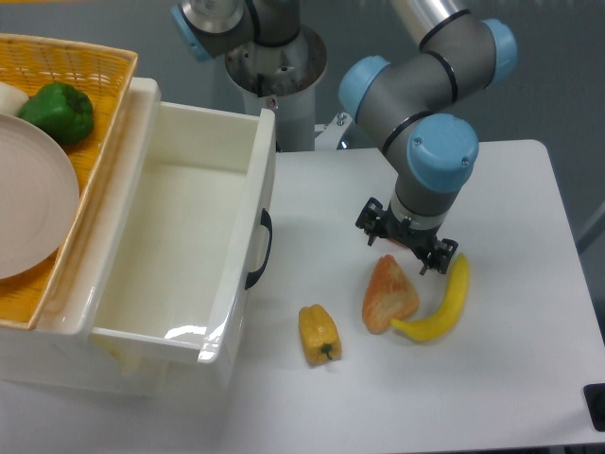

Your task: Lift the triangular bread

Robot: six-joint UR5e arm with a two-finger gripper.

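Note:
The triangular bread (388,294) is a glossy orange-tan wedge with pale streaks, lying on the white table with its tip pointing up toward the arm. My gripper (406,253) hangs straight down over the bread's pointed tip, seen from above. Its fingers show on either side of the black body, spread apart, so it is open. A curved yellow banana (442,307) lies touching the bread on its right. A yellow bell pepper (319,333) lies to the bread's left, apart from it.
A white bin (180,241) with a black handle stands on the left. Left of it is an orange basket (90,71) holding a green pepper (59,113) and a pale plate (28,203). The arm's base (274,66) stands at the back.

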